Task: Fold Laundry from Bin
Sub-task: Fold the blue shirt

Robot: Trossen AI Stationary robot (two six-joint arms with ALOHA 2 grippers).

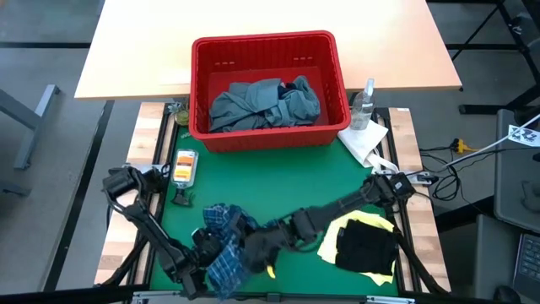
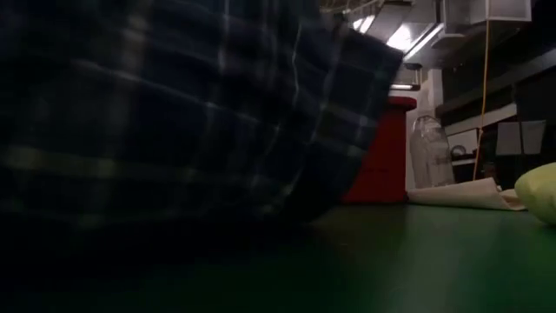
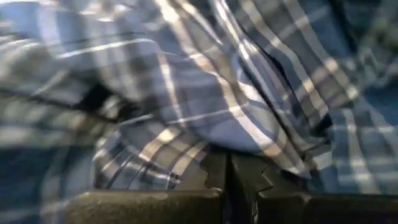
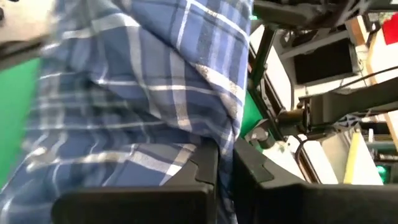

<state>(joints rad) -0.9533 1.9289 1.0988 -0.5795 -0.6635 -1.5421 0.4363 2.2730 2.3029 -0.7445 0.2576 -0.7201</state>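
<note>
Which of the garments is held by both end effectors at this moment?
The blue-white plaid shirt, at the mat's near edge. The grey-blue garment lies in the red bin; the dark one rests on the yellow one.

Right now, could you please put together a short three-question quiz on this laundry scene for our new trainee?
1. True or false: both grippers are shut on the plaid shirt.
2. Which garment lies in the red bin? A) yellow B) grey-blue C) plaid
3. Fill in: on the yellow garment lies a ___ one.

Key:
1. True: the left gripper and right gripper each pinch plaid cloth.
2. B, the grey-blue garment.
3. Dark: the dark garment.
</note>
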